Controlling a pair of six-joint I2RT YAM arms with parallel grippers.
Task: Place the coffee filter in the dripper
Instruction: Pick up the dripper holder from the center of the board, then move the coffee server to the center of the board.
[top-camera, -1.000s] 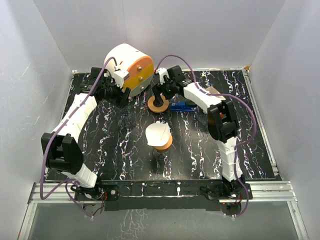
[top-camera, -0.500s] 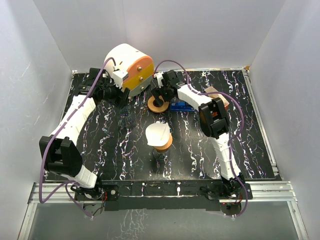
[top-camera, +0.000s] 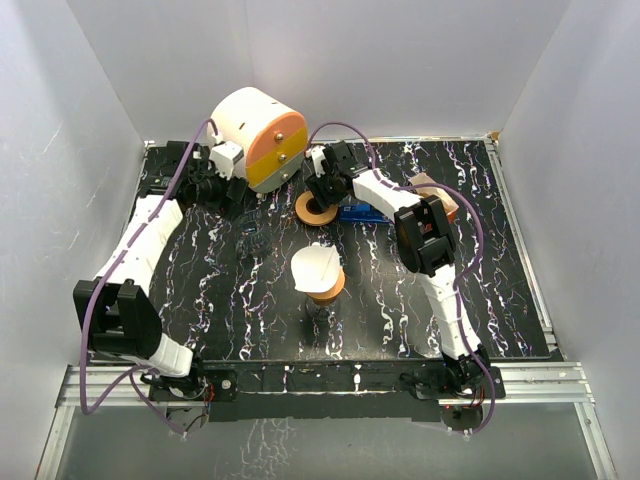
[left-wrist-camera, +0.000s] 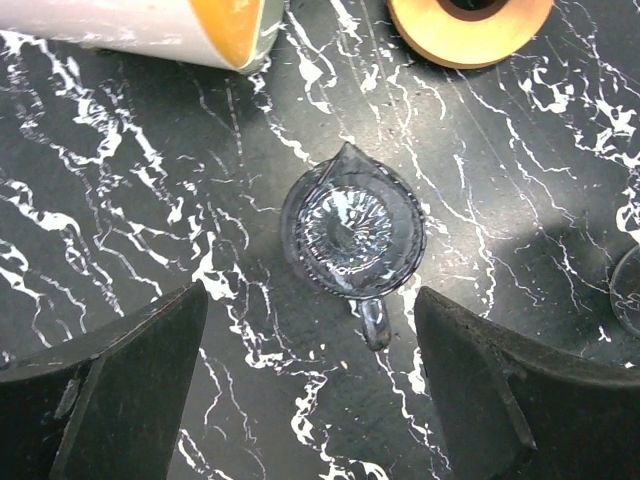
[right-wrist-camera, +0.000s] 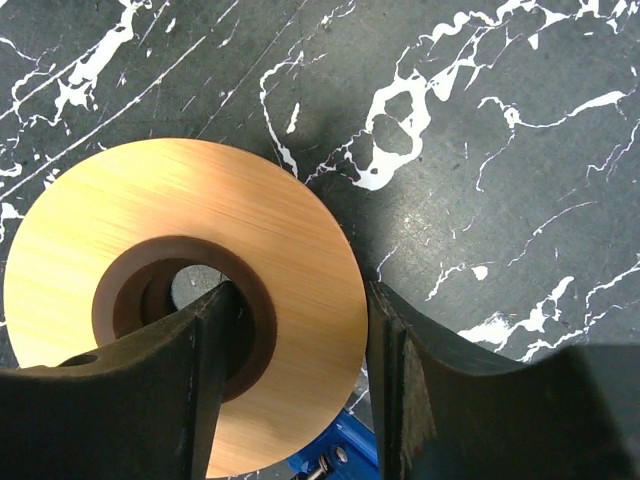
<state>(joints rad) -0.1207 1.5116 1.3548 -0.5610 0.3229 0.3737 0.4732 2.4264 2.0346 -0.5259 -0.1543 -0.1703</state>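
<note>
The white paper coffee filter (top-camera: 316, 264) sits in a small orange-brown cup (top-camera: 328, 291) in the middle of the black marbled table (top-camera: 500, 300); it is well apart from both claws, on their near side towards the arm bases, and neither wrist view shows it.

The left claw (left-wrist-camera: 310, 295) is spread wide and holds nothing; the clear ribbed glass jug (left-wrist-camera: 350, 228) lies on the table below it and slightly ahead, between the lines of the two fingers, with its little handle pointing back towards the claw.

The right claw (right-wrist-camera: 300, 300) straddles the band of a round wooden ring (right-wrist-camera: 180, 230); one finger reaches into the ring's dark hole and the other stands just outside the rim. I cannot tell whether it pinches the wood yet.

Judging by its look, the filter will be very light, thin and soft; it should crease or crush under a firm squeeze and may slide or flutter once lifted. The part standing above the cup's rim looks the best hold; a shallow, gentle pinch on that upper edge would keep the cone's shape.

The glass jug is likely smooth and slippery and may skate on the table if nudged; the filter wants lowering straight down into the dripper's mouth.
</note>
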